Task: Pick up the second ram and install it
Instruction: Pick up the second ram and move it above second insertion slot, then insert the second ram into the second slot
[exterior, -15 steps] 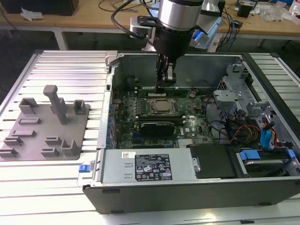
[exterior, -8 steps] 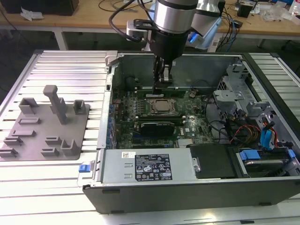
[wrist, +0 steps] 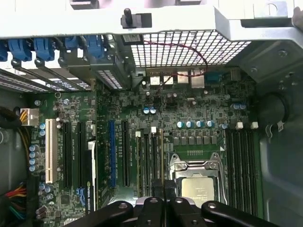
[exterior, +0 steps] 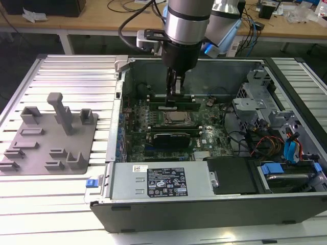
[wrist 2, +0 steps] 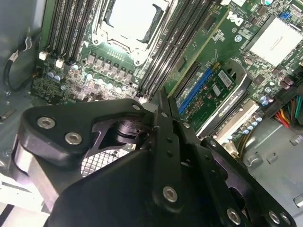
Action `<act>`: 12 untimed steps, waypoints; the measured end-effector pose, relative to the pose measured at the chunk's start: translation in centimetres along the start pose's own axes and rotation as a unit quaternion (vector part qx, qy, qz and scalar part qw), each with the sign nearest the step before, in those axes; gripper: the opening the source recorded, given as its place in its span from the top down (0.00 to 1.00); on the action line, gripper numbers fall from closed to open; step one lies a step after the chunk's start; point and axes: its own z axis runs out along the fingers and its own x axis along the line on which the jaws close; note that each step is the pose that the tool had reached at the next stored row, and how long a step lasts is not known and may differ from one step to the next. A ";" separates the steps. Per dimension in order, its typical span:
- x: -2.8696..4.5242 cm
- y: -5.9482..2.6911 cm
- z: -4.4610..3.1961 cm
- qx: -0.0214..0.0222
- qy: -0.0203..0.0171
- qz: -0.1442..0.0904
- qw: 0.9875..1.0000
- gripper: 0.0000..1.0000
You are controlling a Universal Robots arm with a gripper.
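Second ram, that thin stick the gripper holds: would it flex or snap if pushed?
Probably stiff but fragile: the second ram shows as a very thin board edge, so sideways pushes might crack it. Likely light, since the gripper pinches it with slim tips.

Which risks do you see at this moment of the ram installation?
The second ram, seen edge-on in the shut gripper, is at the closely packed memory slots; if it is slightly tilted or offset, pressing might jam or bend it.
The processor socket lies right beside them; a sideways slip might hit it.
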 end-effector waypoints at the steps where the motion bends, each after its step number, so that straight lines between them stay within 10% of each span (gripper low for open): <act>1: 0.02 -0.12 0.03 0.000 0.000 0.000 1.000 0.91; 12: 0.25 -0.22 0.16 0.000 0.000 -0.003 1.000 0.91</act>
